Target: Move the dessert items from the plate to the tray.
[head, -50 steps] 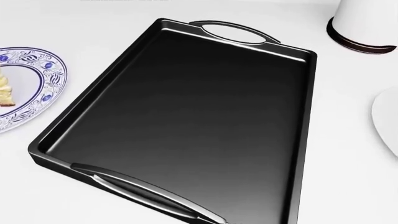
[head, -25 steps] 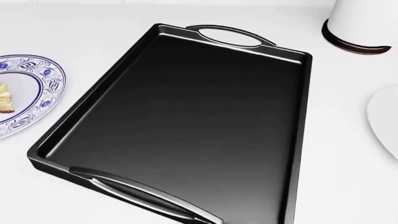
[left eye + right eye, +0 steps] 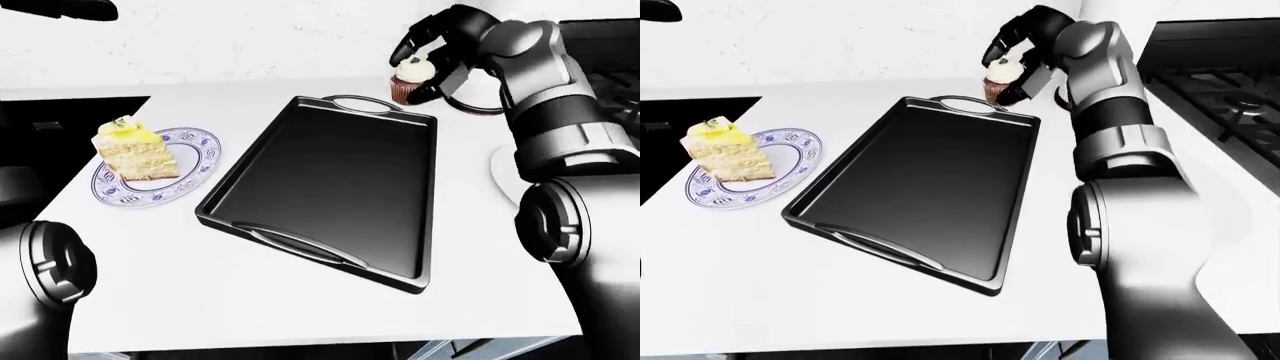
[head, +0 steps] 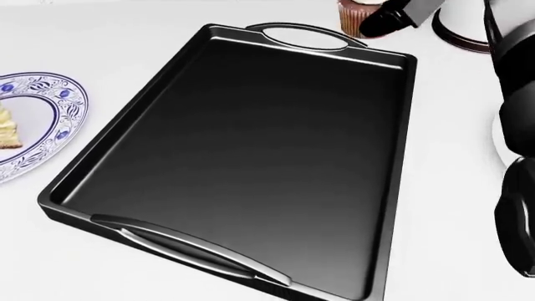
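A black tray (image 3: 228, 193) with two metal handles lies on the white counter. Left of it stands a blue-patterned plate (image 3: 196, 159) with a slice of yellow layer cake (image 3: 135, 150) on it. My right hand (image 3: 416, 63) is shut on a cupcake (image 3: 411, 79) with white frosting and a brown wrapper. It holds the cupcake just above the tray's top handle (image 4: 296, 34). The head view shows only the cupcake's lower part (image 4: 356, 15) at the top edge. My left hand shows only in part at the top left; part of the left arm (image 3: 45, 266) is at the left edge.
A white round vessel with a dark base (image 4: 465, 36) stands behind the right hand. A white dish (image 3: 504, 172) lies right of the tray. A black stove (image 3: 1230, 94) is at far right, a dark sink (image 3: 680, 124) at far left.
In the head view my right hand with the cupcake has come in at the top right, above the tray's top handle. The picture has shifted slightly.
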`<state>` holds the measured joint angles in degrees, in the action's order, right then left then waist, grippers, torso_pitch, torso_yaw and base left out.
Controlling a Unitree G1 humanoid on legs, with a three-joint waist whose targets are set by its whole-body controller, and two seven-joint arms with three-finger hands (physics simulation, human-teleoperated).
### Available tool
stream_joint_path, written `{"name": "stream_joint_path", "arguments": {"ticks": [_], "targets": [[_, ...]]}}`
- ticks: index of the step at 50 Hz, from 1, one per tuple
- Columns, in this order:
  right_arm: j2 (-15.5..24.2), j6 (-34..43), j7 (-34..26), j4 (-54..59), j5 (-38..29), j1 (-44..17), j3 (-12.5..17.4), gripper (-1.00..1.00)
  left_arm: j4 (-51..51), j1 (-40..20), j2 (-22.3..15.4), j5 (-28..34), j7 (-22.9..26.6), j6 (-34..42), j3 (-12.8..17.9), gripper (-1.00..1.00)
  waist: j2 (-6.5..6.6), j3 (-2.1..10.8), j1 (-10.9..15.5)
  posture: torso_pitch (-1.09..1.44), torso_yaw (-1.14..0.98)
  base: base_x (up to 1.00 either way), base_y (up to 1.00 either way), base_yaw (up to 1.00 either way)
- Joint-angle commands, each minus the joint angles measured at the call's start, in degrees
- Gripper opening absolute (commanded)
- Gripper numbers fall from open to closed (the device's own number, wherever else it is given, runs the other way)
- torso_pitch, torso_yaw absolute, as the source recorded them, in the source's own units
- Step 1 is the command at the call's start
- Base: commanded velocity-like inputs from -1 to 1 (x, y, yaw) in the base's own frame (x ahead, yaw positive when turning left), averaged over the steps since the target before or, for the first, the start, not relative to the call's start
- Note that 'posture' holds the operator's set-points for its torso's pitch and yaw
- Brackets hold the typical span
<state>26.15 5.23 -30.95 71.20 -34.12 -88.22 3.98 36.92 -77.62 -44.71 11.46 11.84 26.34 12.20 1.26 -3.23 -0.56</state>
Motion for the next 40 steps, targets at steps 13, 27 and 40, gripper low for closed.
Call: {"name": "stream_joint_path", "arguments": {"ticks": [13, 27, 40], "targets": [[-2.69, -3.91, 2.63, -1.26, 0.18, 3.36, -0.64, -0.32, -3.92, -0.86, -1.53, 0.05, 0.23, -0.41, 0.95, 1.00, 0.67, 2.10, -0.17, 0.00, 0.00, 0.00, 0.00, 0.00], [-4.23, -4.77, 3.48, -2.20, 0.29, 7.90, -0.96, -0.22, -4.78, 0.28, -1.96, -0.63, 0.05, -0.27, 1.19, 1.00, 0.73, 2.25, -0.45, 0.00, 0.00, 0.00, 0.00, 0.00], [-4.37, -4.62, 2.31, -3.45, 0.45, 9.76, -1.08, 0.48, -5.39, 0.27, -1.94, -0.57, 0.09, 0.40, 1.00, 1.00, 0.69, 2.21, -0.49, 0.00, 0.00, 0.00, 0.00, 0.00]]}}
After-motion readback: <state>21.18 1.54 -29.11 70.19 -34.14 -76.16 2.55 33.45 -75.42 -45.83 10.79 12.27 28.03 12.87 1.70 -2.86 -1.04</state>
